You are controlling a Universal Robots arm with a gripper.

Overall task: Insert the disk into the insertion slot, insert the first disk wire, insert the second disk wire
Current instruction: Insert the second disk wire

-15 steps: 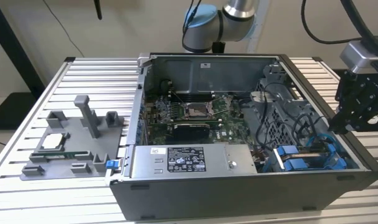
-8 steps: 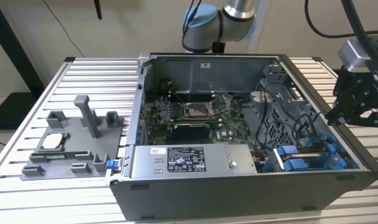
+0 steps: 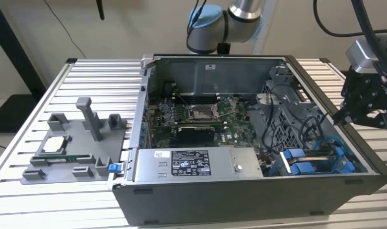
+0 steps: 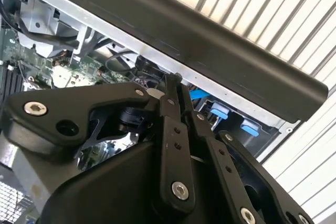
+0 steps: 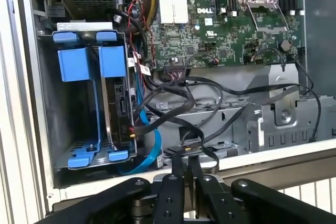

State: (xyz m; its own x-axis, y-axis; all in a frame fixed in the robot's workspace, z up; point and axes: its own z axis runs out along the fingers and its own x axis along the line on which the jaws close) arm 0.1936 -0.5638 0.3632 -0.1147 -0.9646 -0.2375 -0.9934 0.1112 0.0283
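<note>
A slatted aluminium table (image 3: 85,71) carries an open computer case (image 3: 244,200). White printed stickers sit on the power-supply box (image 3: 190,164) and on the motherboard (image 5: 173,9). The arm (image 3: 238,19) reaches over the case from behind. In the exterior view the gripper (image 3: 338,119) hangs at the case's wall on the exterior view's right, tilted inward. In both wrist views its fingers (image 5: 178,169) are pressed narrowly together, holding a black cable. The first wrist view shows the disk (image 5: 116,103) seated on edge in the insertion slot (image 5: 52,114), with black wires (image 5: 173,95) and a blue cable (image 5: 152,156) just beside it.
</note>
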